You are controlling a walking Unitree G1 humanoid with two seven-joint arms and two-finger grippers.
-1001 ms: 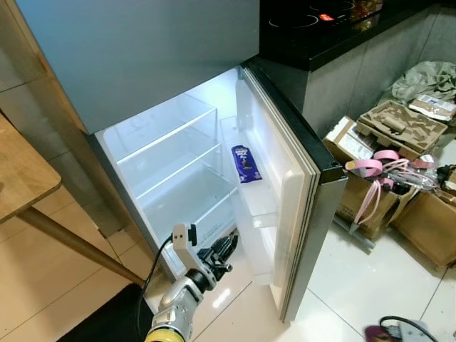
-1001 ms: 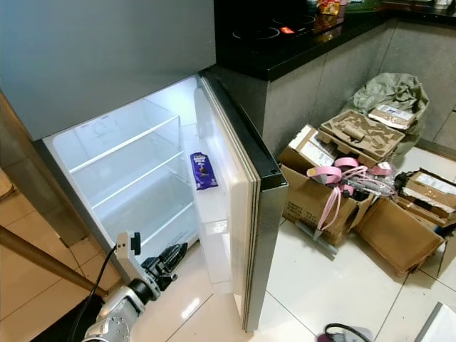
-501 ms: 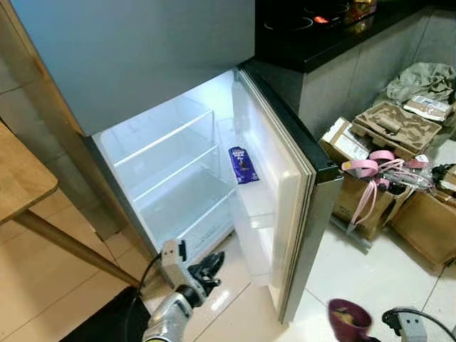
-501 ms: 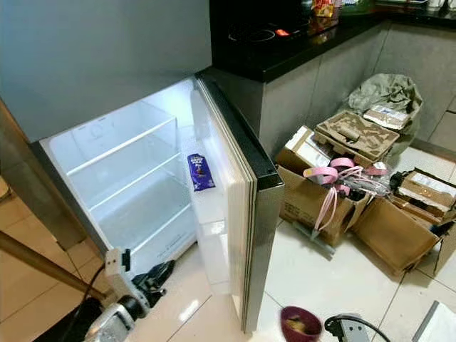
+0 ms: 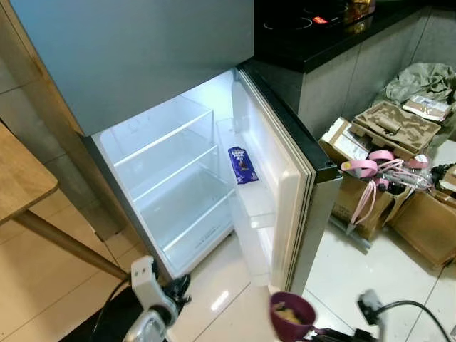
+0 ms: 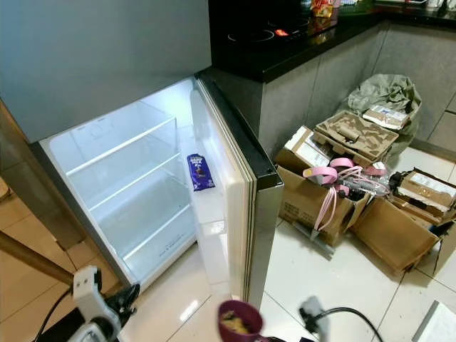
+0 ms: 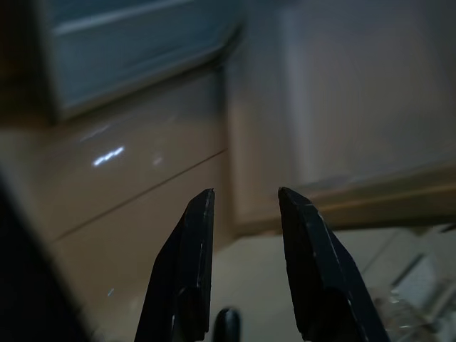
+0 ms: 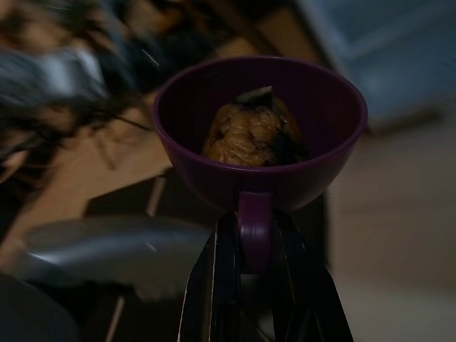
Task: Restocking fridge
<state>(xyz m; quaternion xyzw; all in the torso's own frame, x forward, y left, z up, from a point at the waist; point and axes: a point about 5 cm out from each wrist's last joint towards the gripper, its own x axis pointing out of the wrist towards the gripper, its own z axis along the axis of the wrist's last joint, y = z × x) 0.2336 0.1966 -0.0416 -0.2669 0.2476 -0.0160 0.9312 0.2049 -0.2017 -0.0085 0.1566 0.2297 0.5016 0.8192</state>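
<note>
The fridge (image 5: 171,167) stands with its lower door (image 5: 288,178) swung wide and its lit shelves bare. A purple snack bar (image 5: 243,164) leans in a door shelf. Low in front of the door's edge, a purple cup (image 5: 292,316) with a brownish lump of food inside is held by its handle; my right gripper (image 8: 255,229) is shut on that handle, the cup (image 8: 260,135) upright above its fingers. My left gripper (image 7: 246,194) is open with nothing in it, low over the tiled floor at the bottom left (image 5: 178,288), short of the fridge's lower front edge.
Open cardboard boxes (image 5: 370,199) with pink ribbon (image 5: 370,168) crowd the floor right of the door. A black counter (image 5: 320,35) runs behind the door. A wooden table (image 5: 21,174) with a slanted leg stands on the left. Glossy tiles lie before the fridge.
The purple cup has come into view from the bottom right and moved left toward the door. My left gripper has drawn back down and left, away from the fridge.
</note>
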